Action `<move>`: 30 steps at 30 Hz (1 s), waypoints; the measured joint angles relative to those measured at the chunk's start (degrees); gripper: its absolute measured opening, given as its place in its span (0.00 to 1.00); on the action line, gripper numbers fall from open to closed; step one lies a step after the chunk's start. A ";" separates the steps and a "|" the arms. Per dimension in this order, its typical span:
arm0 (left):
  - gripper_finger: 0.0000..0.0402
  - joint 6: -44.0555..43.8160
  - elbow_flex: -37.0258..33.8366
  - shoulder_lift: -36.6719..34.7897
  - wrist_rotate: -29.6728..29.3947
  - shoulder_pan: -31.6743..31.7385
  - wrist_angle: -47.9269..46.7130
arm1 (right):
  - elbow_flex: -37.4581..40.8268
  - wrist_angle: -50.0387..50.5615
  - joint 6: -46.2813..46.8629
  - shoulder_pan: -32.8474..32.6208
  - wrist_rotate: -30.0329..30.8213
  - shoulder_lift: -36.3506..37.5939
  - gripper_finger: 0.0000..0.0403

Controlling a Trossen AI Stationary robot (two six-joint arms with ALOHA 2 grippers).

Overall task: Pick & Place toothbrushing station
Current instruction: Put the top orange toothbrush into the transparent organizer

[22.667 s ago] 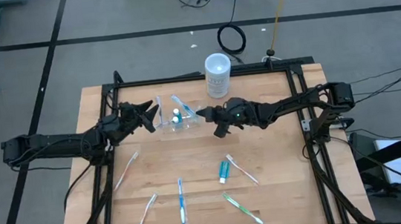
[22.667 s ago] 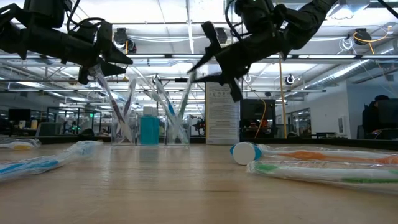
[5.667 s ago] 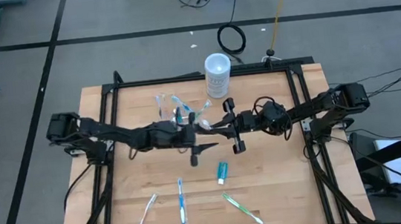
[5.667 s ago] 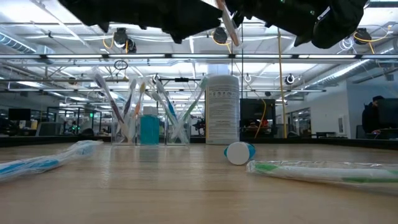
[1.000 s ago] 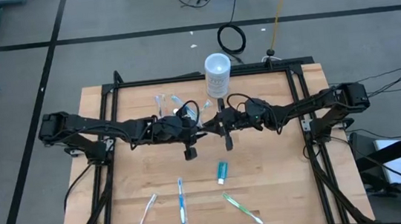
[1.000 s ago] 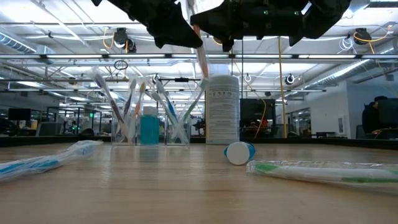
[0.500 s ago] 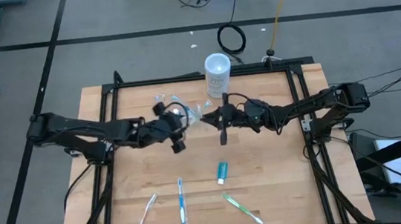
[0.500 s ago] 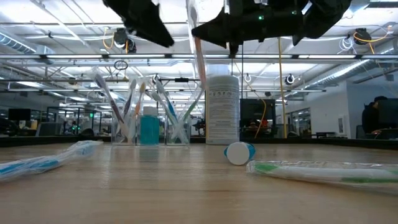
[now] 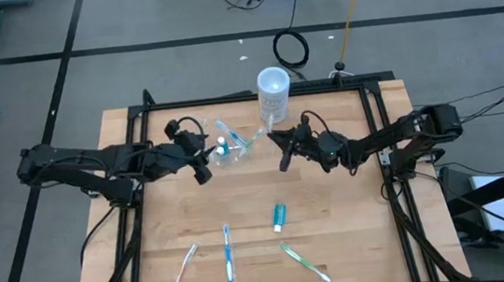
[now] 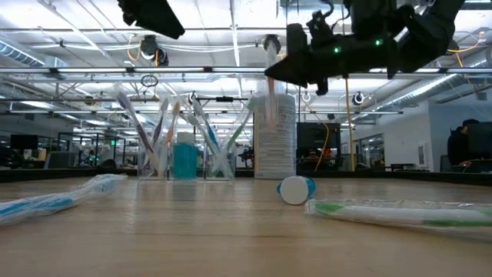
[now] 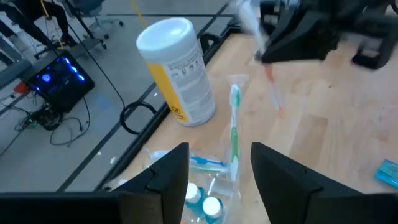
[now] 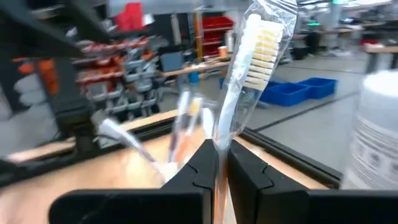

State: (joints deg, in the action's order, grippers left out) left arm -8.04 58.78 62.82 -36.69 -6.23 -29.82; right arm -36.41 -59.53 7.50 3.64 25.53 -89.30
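Note:
The toothbrushing station (image 9: 226, 149) is a clear plastic holder at the table's far middle. Several toothbrushes lean in it, and white-capped blue bottles stand in it. It also shows in the low view (image 10: 184, 146) and the left wrist view (image 11: 208, 186). My left gripper (image 9: 202, 154) is open and empty just left of it, above the table (image 11: 216, 168). My right gripper (image 9: 276, 146) is shut on a wrapped white toothbrush with an orange handle end (image 12: 249, 68), right of the station and in front of the white cup (image 9: 273, 95). My right gripper pinches the wrapped toothbrush between its two fingers, on the handle (image 12: 219, 140) below the bristle head. The fingers come about level from the table's right side and lie across the brush. The brush stands near upright (image 10: 270, 96), head up and orange end down, lifted clear of the table.
A blue toothpaste tube (image 9: 280, 216) lies at the table's middle. Three wrapped toothbrushes lie near the front edge (image 9: 228, 254), (image 9: 183, 268), (image 9: 304, 262). A black frame (image 9: 137, 115) runs along the table's edges.
My left gripper has drawn back toward the table's left edge, away from the held toothbrush, and now stands left of the station. My right gripper has carried the toothbrush a little toward the table's right edge, still near upright and clear of the table.

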 joint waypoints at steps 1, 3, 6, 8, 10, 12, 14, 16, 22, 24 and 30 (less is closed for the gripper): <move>0.45 0.58 0.00 -0.19 0.02 0.15 0.35 | 0.29 -1.10 0.95 0.18 0.45 -1.29 0.03; 0.45 0.88 0.00 -0.34 0.02 0.45 1.18 | 0.82 -3.92 2.01 0.56 1.47 -3.80 0.03; 0.45 0.84 0.02 -0.30 0.08 0.82 1.02 | -0.84 -11.44 1.98 1.46 1.34 -8.41 0.03; 0.45 0.84 0.02 -0.27 0.62 0.80 1.02 | -1.37 -13.61 0.54 2.15 1.45 -11.41 0.03; 0.45 0.84 0.02 -0.29 0.64 0.80 1.03 | -2.94 -14.79 1.03 3.06 1.19 -14.58 0.03; 0.45 0.84 0.02 -0.29 0.66 0.80 0.98 | -4.18 -15.66 2.38 3.80 1.16 -16.56 0.03; 0.45 0.92 0.02 -0.29 0.68 0.80 0.97 | -5.91 -15.73 2.96 4.50 0.29 -18.84 0.03; 0.45 1.51 0.02 -0.29 0.68 0.80 0.95 | -7.36 -15.24 2.98 4.99 -0.29 -20.55 0.03; 0.45 1.78 0.02 -0.27 0.74 0.80 0.83 | -11.53 -15.41 -1.67 5.40 -0.32 -21.77 0.04; 0.45 1.85 0.02 -0.27 0.81 0.80 0.71 | -12.73 -15.33 -4.81 5.38 -0.30 -21.79 0.04; 0.45 1.69 0.02 -0.27 0.81 0.80 -1.27 | -17.07 -14.61 -8.86 5.85 -4.28 -21.76 0.04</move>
State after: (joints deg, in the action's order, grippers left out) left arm -6.35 58.81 62.54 -35.88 -5.43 -31.08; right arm -53.48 -74.14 -1.35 9.49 21.26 -111.05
